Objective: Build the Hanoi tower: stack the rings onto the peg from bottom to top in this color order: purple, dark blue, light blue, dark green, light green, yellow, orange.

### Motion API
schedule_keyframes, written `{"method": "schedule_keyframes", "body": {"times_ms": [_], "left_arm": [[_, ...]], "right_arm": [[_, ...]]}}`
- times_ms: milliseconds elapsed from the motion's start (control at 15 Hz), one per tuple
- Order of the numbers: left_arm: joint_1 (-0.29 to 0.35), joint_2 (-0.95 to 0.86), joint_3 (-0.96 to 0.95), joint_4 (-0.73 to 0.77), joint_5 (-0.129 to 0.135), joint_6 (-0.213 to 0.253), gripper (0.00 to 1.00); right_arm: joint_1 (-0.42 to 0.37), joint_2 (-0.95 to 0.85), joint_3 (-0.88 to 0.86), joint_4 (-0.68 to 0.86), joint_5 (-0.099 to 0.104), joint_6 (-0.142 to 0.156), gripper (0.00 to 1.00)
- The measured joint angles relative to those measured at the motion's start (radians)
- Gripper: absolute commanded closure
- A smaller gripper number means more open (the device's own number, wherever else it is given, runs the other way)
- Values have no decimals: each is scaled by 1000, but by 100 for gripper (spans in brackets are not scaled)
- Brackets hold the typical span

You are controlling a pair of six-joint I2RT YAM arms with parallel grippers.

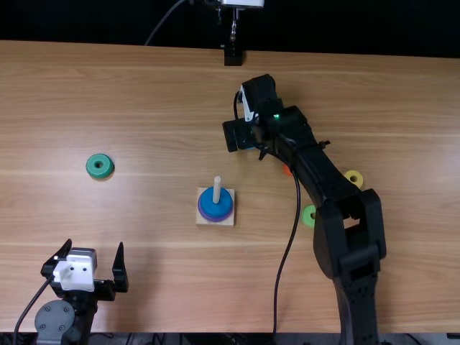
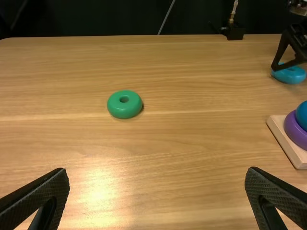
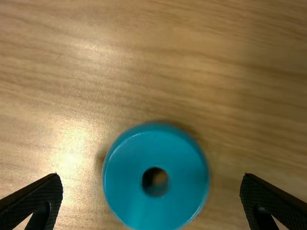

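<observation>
My left gripper (image 1: 95, 249) stands open at the near left; its own view shows the left gripper (image 2: 157, 173) with nothing between its fingers. My right gripper (image 1: 233, 135) is over the light blue ring (image 1: 251, 148) beyond the peg; from its wrist, the light blue ring (image 3: 134, 191) lies flat between the spread fingers of the right gripper (image 3: 150, 177). On the peg (image 1: 217, 185), the dark blue ring (image 1: 215, 203) rests on the purple ring (image 1: 215, 218). The dark green ring (image 1: 100, 166) lies at left. Right of the peg are the orange (image 1: 287, 169), light green (image 1: 308, 215) and yellow rings (image 1: 353, 176).
The right arm (image 1: 323, 176) stretches across the right half of the table, partly covering the orange and light green rings. Its cable hangs right of the wooden base (image 1: 205, 215). A black mount (image 1: 233, 56) stands at the far edge.
</observation>
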Motion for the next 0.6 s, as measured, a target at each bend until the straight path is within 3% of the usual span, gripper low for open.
{"method": "schedule_keyframes", "body": {"times_ms": [600], "left_arm": [[0, 0, 0, 0, 0, 0, 0]], "right_arm": [[0, 120, 195, -234, 0, 0, 0]]}}
